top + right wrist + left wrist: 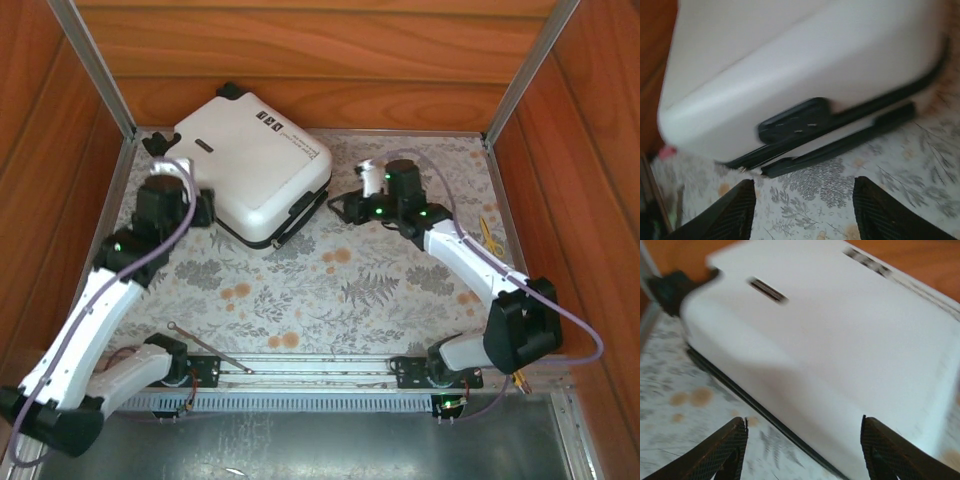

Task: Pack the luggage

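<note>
Your luggage [255, 165] lies closed and flat at the table's [330, 290] far left corner. You can't tell what's inside. The left gripper [805, 427] and right gripper [805, 187] stand wide and empty, one at each side of it. Packing looks essentially done — perhaps only the arms to draw clear.

Luggage [252, 170] lies flat at far left of surface [330, 290], close to back wall, with left gripper [203, 208] just beside its left side, right gripper [340, 205] just beside its right side, thin rod [205, 345] near arm bases.
</note>
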Tool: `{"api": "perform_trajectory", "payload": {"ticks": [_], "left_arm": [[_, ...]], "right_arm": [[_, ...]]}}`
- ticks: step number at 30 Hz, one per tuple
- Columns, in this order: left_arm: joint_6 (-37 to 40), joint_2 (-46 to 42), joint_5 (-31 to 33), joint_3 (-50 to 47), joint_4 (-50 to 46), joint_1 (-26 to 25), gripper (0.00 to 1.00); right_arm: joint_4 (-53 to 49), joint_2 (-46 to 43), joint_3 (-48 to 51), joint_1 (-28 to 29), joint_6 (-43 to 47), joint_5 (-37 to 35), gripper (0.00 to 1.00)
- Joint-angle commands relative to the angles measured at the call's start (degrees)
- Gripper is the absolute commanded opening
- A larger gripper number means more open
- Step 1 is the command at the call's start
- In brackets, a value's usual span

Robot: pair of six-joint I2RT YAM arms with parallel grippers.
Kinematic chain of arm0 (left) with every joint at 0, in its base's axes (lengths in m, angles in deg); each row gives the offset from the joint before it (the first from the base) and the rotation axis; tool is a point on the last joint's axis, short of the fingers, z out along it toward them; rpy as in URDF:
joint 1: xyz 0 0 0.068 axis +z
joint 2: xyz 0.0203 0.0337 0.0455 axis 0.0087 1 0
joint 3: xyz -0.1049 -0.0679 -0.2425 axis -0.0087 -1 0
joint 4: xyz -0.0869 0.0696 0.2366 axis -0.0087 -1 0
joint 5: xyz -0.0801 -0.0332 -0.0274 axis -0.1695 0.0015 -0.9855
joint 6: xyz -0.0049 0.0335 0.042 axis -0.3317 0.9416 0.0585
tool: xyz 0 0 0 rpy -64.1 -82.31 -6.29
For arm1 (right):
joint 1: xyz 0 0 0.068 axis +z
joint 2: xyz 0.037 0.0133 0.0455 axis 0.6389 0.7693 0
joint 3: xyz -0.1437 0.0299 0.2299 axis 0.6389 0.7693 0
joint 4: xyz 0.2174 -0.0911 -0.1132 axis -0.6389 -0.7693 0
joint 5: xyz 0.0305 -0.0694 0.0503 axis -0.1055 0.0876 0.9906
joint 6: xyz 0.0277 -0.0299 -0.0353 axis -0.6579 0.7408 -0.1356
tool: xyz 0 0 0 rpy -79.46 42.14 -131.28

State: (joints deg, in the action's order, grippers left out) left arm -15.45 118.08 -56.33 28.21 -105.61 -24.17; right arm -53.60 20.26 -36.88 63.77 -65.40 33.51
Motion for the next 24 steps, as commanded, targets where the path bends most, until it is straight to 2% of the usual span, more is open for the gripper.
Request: {"api": "perform_trajectory", "payload": {"ticks": [1, 5, 9, 12, 16, 20, 24], "left_arm": [[-6.56, -4.16, 4.51, -5.90, 3.48, -6.50, 0.64], [-12.14, -6.14, 7.91, -14.30, 7.22, -16.56, 0.63], [-16.86, -4.93, 12.74, -22.14, 15.65, -27.61, 0.62], [-21.11, -1.91, 19.70, -25.10, 20.07, -34.58, 0.62], [-31.97, 2.50, 25.03, -27.33, 22.78, -36.77, 0.63], [-37.33, 6.20, 26.06, -29.70, 28.47, -36.88, 0.63], [-39.54, 9.83, 28.01, -28.64, 27.93, -36.86, 0.63]], "right_arm": [[10.72, 6.68, 4.17, -6.02, -17.63, 11.05, 0.58], [27.18, 16.91, 5.87, -7.09, -29.35, 19.23, 0.59], [45.84, 25.33, 7.70, -6.85, -40.84, 21.72, 0.60], [50.64, 29.53, 6.35, -5.89, -43.29, 22.54, 0.61], [52.23, 34.13, 3.84, -4.57, -43.50, 22.40, 0.61], [56.16, 38.30, 1.89, -3.86, -45.36, 22.59, 0.61], [56.81, 42.49, -1.46, -3.04, -45.91, 23.32, 0.57]]}}
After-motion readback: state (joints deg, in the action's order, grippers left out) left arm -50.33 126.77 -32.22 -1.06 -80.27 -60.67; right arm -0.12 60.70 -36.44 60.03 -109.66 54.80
